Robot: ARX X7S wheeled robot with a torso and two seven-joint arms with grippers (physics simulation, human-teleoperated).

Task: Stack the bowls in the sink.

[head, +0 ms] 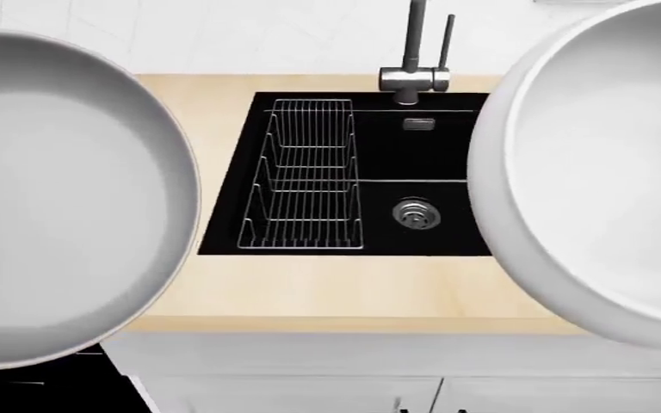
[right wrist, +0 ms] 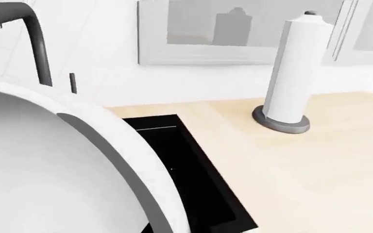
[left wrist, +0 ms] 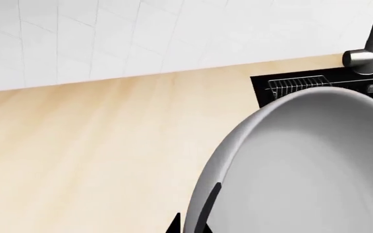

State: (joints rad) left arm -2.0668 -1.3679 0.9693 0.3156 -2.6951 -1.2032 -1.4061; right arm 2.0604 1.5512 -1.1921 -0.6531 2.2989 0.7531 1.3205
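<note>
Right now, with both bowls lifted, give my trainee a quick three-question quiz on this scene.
1. True or false: the grey bowl already rests in the sink.
2. Which side of the basin holds the wire dish rack? A) robot's left B) robot's right
3. Fill in: the round steel ____ sits on the basin floor, nearer the white bowl.

Key: 1 false, both bowls are held up close to the head camera. 2 A. 3 drain.
</note>
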